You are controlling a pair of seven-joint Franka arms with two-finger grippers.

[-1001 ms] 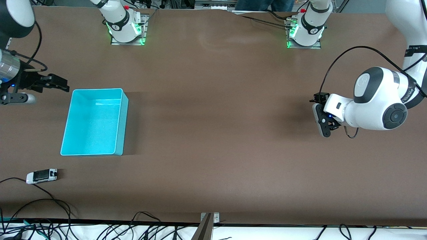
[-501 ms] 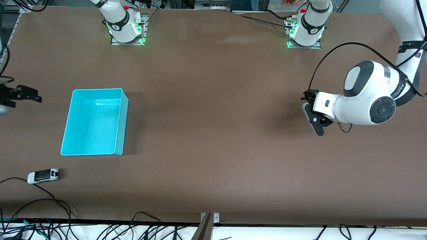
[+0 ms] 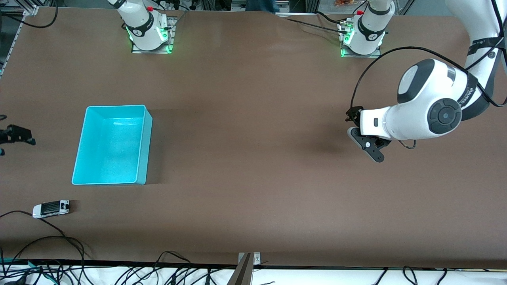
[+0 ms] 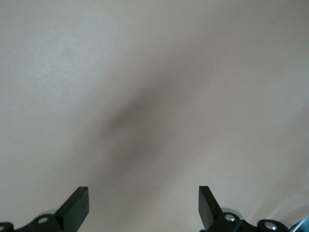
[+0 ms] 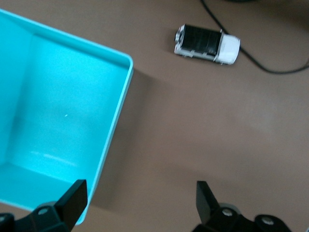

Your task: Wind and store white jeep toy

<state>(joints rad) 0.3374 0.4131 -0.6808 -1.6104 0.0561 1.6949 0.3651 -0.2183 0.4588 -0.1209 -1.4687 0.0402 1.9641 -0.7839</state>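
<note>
White jeep toy (image 3: 50,208) sat nearer the camera than the cyan bin (image 3: 112,144); both left gripper (image 4: 144,209) and right gripper (image 5: 140,203) were spread, empty; toy looked light, rigid, best pinched across its sides.

We look down on a bare, pale brownish matte table (image 4: 154,58), a soft dark diagonal shadow (image 4: 135,125) smeared across its middle, our left end effector (image 4: 144,208) over it, two black fingers (image 4: 77,205) spread wide, nothing between them
</note>
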